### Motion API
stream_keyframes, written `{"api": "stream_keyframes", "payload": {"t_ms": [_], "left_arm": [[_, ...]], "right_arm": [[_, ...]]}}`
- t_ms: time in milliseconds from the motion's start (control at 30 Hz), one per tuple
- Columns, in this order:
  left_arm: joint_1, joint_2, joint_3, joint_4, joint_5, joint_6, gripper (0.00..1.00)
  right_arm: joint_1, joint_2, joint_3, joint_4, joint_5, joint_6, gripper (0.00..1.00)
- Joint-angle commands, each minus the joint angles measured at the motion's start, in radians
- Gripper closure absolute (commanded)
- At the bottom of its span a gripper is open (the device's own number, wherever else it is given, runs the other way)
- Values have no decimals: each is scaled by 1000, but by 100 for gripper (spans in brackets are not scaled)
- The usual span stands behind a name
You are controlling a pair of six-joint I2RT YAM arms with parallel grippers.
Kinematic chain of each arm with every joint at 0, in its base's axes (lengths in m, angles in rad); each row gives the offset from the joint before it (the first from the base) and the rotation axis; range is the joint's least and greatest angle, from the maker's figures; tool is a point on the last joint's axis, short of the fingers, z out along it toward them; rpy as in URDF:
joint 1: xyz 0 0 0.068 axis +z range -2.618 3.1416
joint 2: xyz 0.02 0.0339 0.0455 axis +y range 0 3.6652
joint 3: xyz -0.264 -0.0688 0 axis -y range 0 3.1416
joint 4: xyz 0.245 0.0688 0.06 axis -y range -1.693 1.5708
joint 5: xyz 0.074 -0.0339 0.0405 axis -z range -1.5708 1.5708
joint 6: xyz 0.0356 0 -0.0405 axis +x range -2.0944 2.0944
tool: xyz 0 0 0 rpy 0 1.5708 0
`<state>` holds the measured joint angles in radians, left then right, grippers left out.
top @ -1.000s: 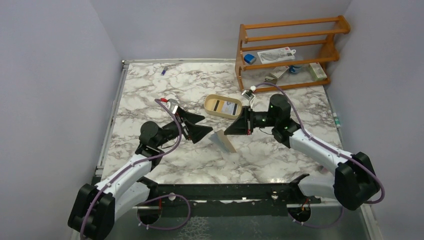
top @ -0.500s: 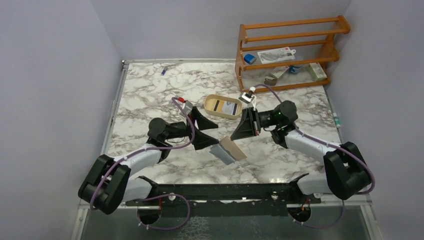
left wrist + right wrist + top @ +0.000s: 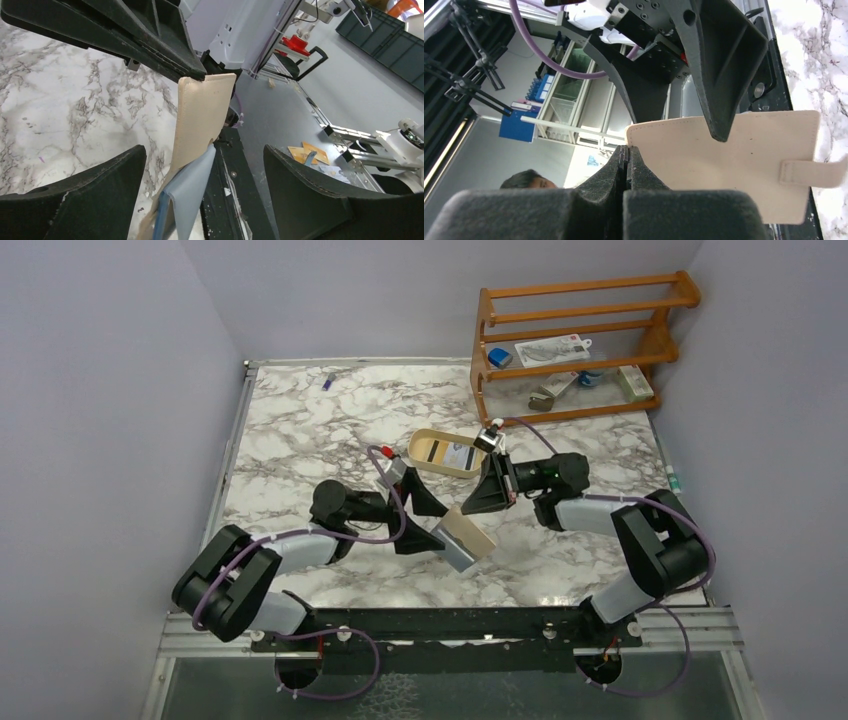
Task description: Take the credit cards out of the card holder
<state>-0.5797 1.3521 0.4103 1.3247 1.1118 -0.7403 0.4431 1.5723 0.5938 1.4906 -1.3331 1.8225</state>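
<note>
The tan card holder point(image 3: 470, 536) hangs tilted above the marble between my two grippers. My right gripper point(image 3: 482, 497) is shut on its upper edge; in the right wrist view point(image 3: 626, 150) the pads pinch the holder's corner point(image 3: 734, 165), with the snap tab point(image 3: 814, 172) at the right. My left gripper point(image 3: 432, 522) is open, its jaws on either side of the holder's lower end. In the left wrist view the gripper point(image 3: 204, 148) frames the holder point(image 3: 202, 115), and the holder's pale blue inner sleeves hang out of its near end, untouched.
An oval tan tray point(image 3: 424, 462) holding a card stands just behind the grippers. A wooden rack point(image 3: 575, 340) with small items is at the back right. A small blue object point(image 3: 327, 382) lies at the far left. The table's near edge and black rail point(image 3: 450, 618) are below.
Both arms have stretched out lower and closer together. The right gripper has carried the holder nearer and to the right and tilted it; the left gripper has moved right up to its lower end.
</note>
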Motion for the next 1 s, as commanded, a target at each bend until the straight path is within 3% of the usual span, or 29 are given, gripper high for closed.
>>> {"api": "stream_keyframes", "payload": {"t_ms": [0, 200, 400, 533, 600, 667, 700, 767, 833, 867, 900, 967], "left_arm": [[-34, 53, -9, 88, 37, 6, 15], [-92, 225, 37, 107, -6, 10, 14], [-100, 389, 45, 459, 4, -188, 16], [-101, 424, 52, 464, 3, -186, 24], [-101, 410, 42, 464, -5, -175, 32], [-100, 399, 41, 465, -9, -172, 48], [-101, 398, 44, 464, -9, -175, 58], [-101, 405, 56, 465, 0, -188, 88], [-102, 408, 58, 465, 3, -197, 100], [-102, 403, 56, 465, -1, -202, 100], [-103, 393, 53, 465, -2, -205, 100], [-101, 360, 45, 464, -20, -211, 100]], "right_arm": [[-6, -13, 30, 290, 2, 73, 99], [-6, -18, 54, 290, 14, 89, 99], [-8, -27, 60, 289, 8, 103, 99], [-18, -35, 61, 289, 7, 112, 99], [-22, -35, 64, 289, 3, 114, 99], [-25, -33, 67, 289, 3, 116, 99], [-26, -32, 68, 290, 3, 116, 99], [-29, -28, 70, 290, 3, 115, 99], [-32, -22, 78, 289, 0, 110, 99], [-36, -18, 85, 287, -7, 106, 99], [-42, -11, 94, 275, -19, 99, 93], [-67, -3, 111, 230, -39, 56, 64]]}}
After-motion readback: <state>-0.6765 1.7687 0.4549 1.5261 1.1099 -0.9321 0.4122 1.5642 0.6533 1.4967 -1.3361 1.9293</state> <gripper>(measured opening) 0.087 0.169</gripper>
